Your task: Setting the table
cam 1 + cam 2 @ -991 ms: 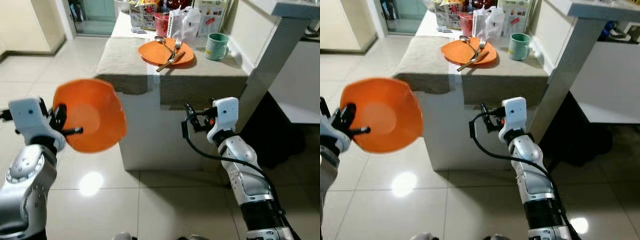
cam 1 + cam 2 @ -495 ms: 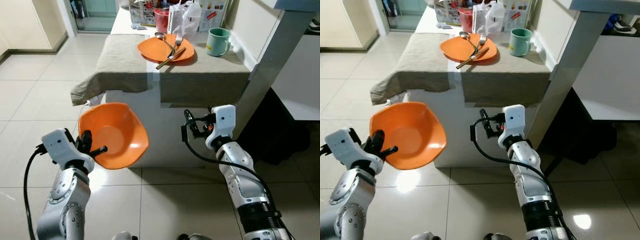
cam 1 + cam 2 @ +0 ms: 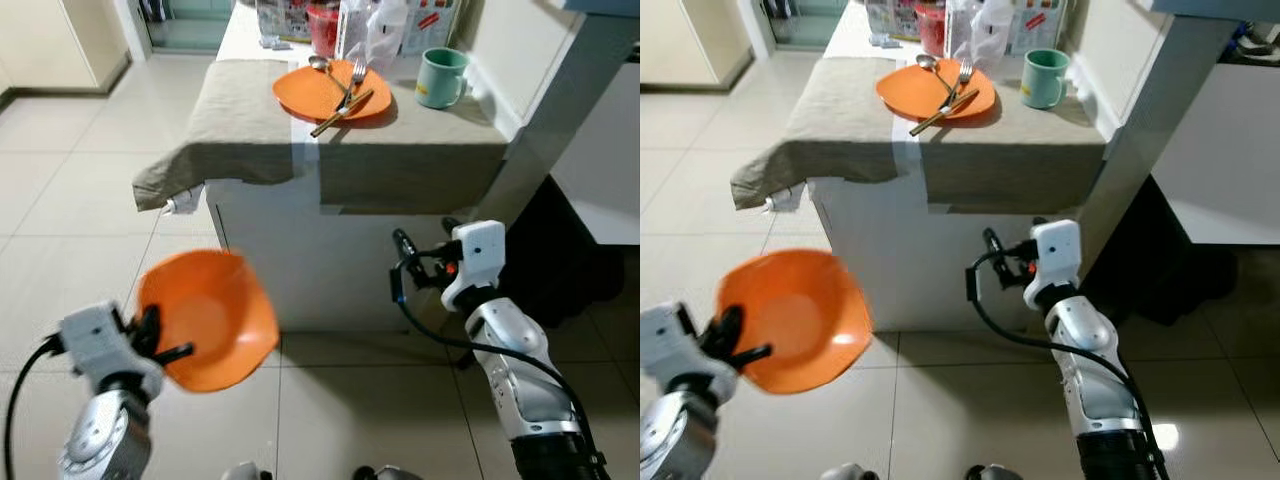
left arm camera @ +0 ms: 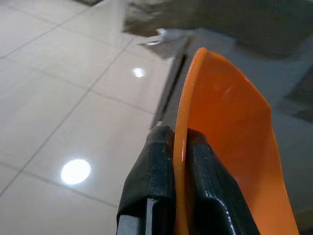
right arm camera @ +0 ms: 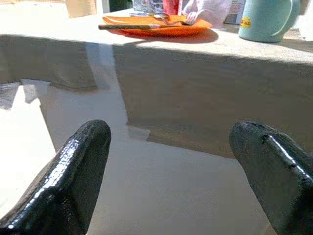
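- Table [image 3: 400, 170] with a grey-brown cloth fills the upper middle of the frame; we stand short of it on pale floor tiles [image 3: 60, 200].
- Orange bowl [image 3: 205, 318] sits at the lower left of the frame, well apart from the table and below its top, tilted on edge with its hollow facing us. It looks like thin, stiff plastic: light, we judge, not fragile, but smooth enough to swivel in a narrow pinch, so a hold on the rim as it is now suits it, provided we keep it steady.
- Orange plate [image 3: 332, 92] lies at the upper middle, carrying a spoon [image 3: 322, 66], fork [image 3: 353, 78] and chopsticks [image 3: 342, 112].
- Green mug [image 3: 439, 78] stands just right of the plate.
- Left gripper [image 4: 178, 161] pinches the bowl's rim, one finger on each face.
- Right gripper [image 5: 171, 161] hangs at centre right before the table's front, fingers spread wide, holding nothing.
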Tool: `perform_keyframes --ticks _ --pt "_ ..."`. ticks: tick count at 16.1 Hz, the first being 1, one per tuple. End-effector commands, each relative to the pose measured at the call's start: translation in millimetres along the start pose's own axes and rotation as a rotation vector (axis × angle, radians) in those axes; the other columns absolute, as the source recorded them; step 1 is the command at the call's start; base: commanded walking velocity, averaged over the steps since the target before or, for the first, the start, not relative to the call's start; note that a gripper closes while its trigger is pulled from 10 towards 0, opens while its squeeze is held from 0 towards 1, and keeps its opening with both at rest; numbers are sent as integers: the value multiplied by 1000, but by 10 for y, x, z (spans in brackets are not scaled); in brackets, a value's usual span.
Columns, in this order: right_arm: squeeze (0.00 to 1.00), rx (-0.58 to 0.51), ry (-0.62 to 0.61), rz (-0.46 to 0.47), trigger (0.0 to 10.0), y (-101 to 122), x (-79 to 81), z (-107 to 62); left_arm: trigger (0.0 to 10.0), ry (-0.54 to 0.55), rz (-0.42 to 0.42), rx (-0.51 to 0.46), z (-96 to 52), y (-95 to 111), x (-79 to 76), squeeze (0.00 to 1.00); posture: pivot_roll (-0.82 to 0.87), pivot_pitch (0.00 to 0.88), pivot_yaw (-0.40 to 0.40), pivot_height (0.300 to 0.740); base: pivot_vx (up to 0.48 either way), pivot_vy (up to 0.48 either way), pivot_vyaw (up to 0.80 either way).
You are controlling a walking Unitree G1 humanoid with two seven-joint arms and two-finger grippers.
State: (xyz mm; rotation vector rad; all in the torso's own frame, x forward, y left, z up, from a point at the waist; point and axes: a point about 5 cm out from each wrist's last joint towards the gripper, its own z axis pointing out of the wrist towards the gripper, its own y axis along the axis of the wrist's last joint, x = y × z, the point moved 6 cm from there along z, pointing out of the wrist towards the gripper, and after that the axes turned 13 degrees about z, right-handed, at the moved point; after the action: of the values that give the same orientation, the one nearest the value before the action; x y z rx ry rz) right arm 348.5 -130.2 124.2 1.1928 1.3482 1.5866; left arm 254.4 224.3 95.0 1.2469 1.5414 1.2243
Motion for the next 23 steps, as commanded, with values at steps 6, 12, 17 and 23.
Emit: perform_keyframes --ticks 6,12,17,23 --pt "0 132 17 -42 10000 -347 30 -160 0 -31 34 -103 12 257 -111 0 -39 71 -12 740 0 0 0" --pt "0 -31 25 -129 10000 -28 31 -164 0 -30 58 -121 45 281 -134 0 -43 68 -13 740 0 0 0" --pt "0 -131 -114 -52 10000 121 -171 -181 0 -44 39 -167 32 416 -193 0 -43 65 4 740 0 0 0" --pt "0 -104 -45 -69 10000 27 41 -112 0 -70 72 -198 121 513 -282 0 -44 65 7 740 0 -282 0"
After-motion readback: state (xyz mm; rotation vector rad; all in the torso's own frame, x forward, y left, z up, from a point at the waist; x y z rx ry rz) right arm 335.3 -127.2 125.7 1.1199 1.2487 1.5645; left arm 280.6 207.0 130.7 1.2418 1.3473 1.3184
